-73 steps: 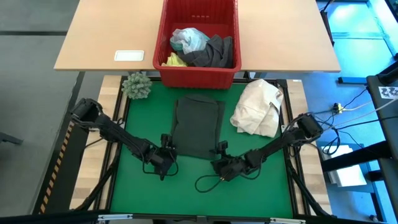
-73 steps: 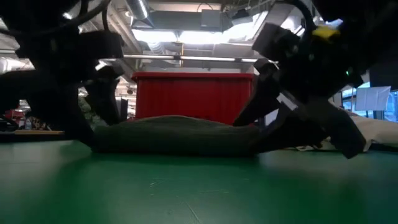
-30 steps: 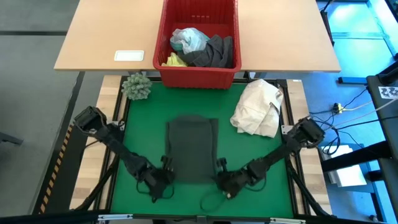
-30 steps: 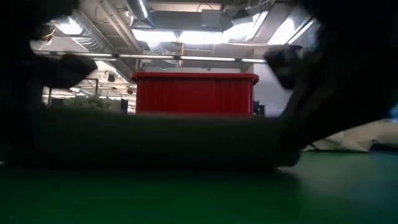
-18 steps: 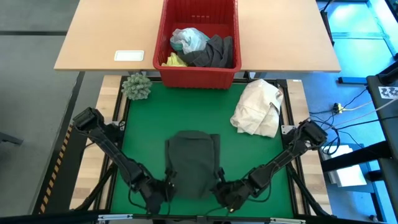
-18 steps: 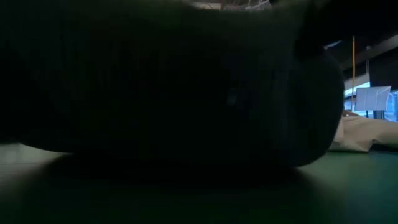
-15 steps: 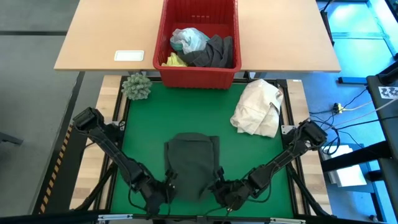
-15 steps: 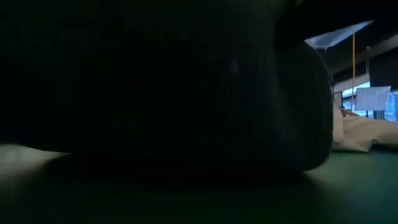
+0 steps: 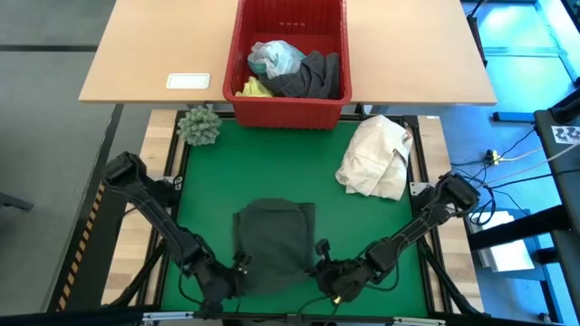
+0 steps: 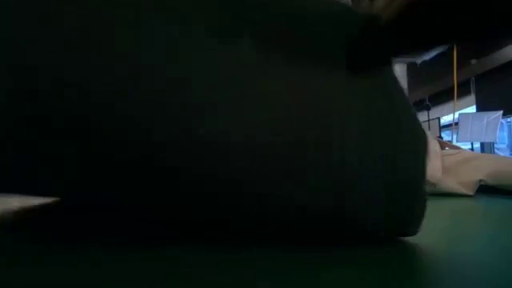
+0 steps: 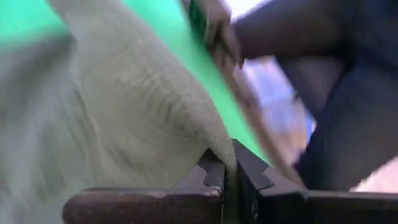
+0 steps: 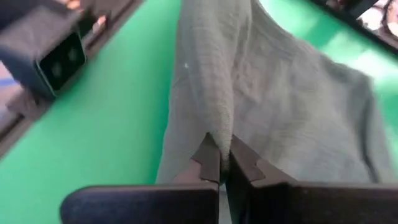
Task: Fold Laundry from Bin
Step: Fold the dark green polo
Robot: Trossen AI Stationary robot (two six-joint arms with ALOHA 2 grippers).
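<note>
Beyond green mat [image 9: 208, 181], red bin [image 9: 290, 104] holds laundry [image 9: 294, 71]; both claws [image 9: 237, 269] [image 9: 319, 269] pinch dark garment [image 9: 272, 240].

garment [image 9: 275, 240]: dark grey-green | mat [image 9: 358, 222]: green | bin [image 9: 290, 110]: red

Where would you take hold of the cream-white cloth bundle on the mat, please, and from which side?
Probably the loose flap at the near lower edge of the cream-white cloth bundle, approached from the right arm's side. The bundle lies crumpled at the green mat's right edge, nearest that arm. For now both pincers are busy: the left pincer and right pincer are each shut on the dark garment.
</note>
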